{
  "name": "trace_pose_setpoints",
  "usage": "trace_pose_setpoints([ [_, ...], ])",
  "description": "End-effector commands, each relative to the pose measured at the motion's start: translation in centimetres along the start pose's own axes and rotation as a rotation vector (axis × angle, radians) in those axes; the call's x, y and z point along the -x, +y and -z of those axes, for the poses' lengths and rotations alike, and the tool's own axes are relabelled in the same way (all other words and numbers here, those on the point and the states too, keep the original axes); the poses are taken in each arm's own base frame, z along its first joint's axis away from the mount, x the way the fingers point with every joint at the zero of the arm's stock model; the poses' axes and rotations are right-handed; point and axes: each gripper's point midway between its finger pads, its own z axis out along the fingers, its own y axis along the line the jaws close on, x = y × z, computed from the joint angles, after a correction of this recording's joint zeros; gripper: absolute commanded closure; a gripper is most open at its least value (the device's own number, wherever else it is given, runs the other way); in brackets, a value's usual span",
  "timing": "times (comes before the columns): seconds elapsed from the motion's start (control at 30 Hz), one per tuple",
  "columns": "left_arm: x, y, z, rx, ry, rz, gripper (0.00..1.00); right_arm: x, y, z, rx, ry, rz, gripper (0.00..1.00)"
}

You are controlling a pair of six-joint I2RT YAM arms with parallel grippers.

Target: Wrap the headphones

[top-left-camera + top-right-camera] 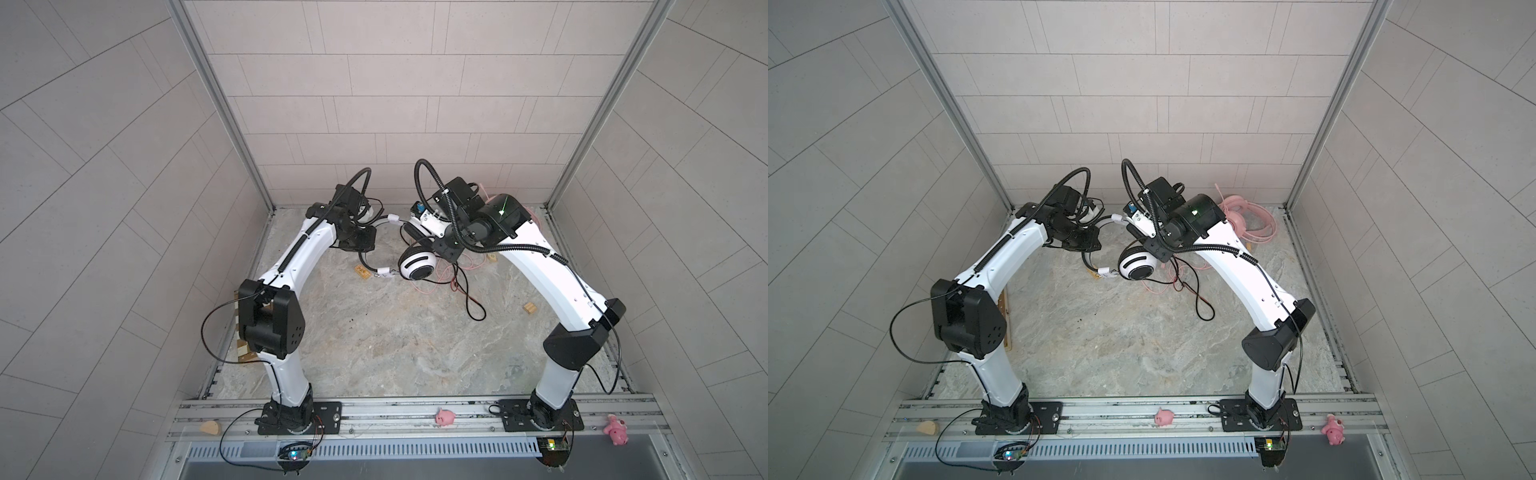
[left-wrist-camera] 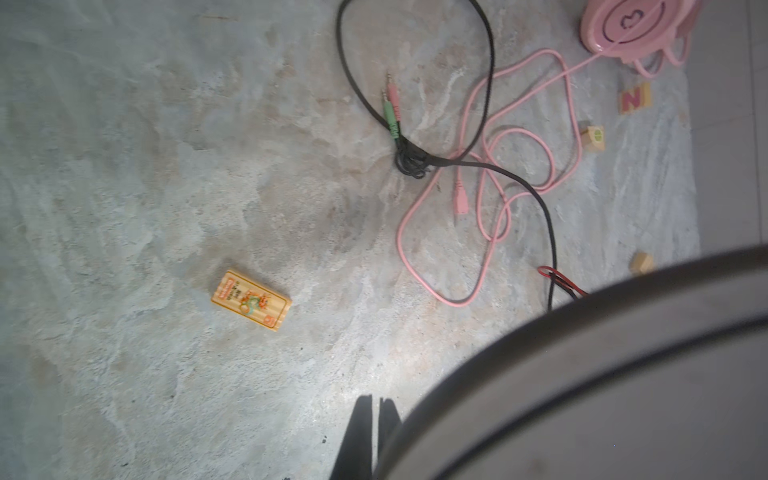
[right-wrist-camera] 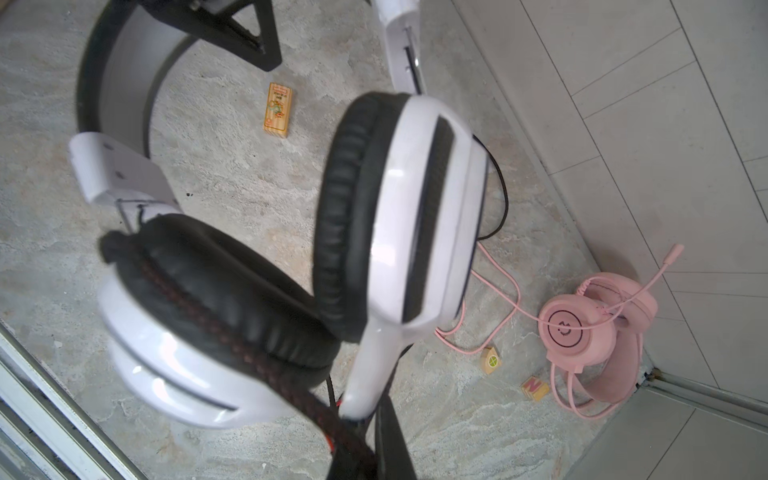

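Left: the left gripper (image 2: pixel 374 436), fingers pressed together, is clamped on the headband (image 3: pixel 112 83) of the white headset (image 1: pixel 417 266). The headset is held between the two arms toward the back of the marbled table (image 1: pixel 374 332) and appears raised off its surface. An orange printed tile (image 2: pixel 250 300) lies on the table close by. Centre: the two white, black-striped earcups sit close together, black cushions turned toward each other. Right of centre: the right gripper (image 3: pixel 374 453) is closed on the braided black cable (image 3: pixel 249 351), which crosses one ear cushion and runs down between the fingers. The cable's slack falls to the table in loose loops with the plugs lying free, and it crosses the slack pink cable (image 2: pixel 440 291). Far right: the pink headset (image 1: pixel 1235 218) rests in the back right corner against the wall, well apart from both grippers. A letter block (image 3: pixel 535 388) lies just beside it.
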Motion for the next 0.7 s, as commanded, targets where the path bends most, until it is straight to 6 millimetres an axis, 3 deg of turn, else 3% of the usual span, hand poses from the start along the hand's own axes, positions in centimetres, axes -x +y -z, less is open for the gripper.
trace_pose_setpoints([
  [0.0,0.2,-3.5,1.7,-0.127,-0.013,-0.07,1.0,-0.6,-1.7,0.7,-0.034,-0.01,-0.017,1.0],
  [0.27,-0.7,-4.7,1.3,-0.116,0.015,-0.143,1.0,-2.2,-5.5,-0.1,-0.151,0.031,-0.078,1.0],
  [0.53,-1.4,-6.0,0.7,-0.109,0.041,-0.199,1.0,1.3,-4.2,-0.6,-0.05,-0.124,-0.092,1.0],
  [0.67,-1.2,-5.9,1.2,-0.085,0.022,-0.211,1.0,0.8,-4.9,-2.6,-0.076,-0.137,-0.133,1.0],
])
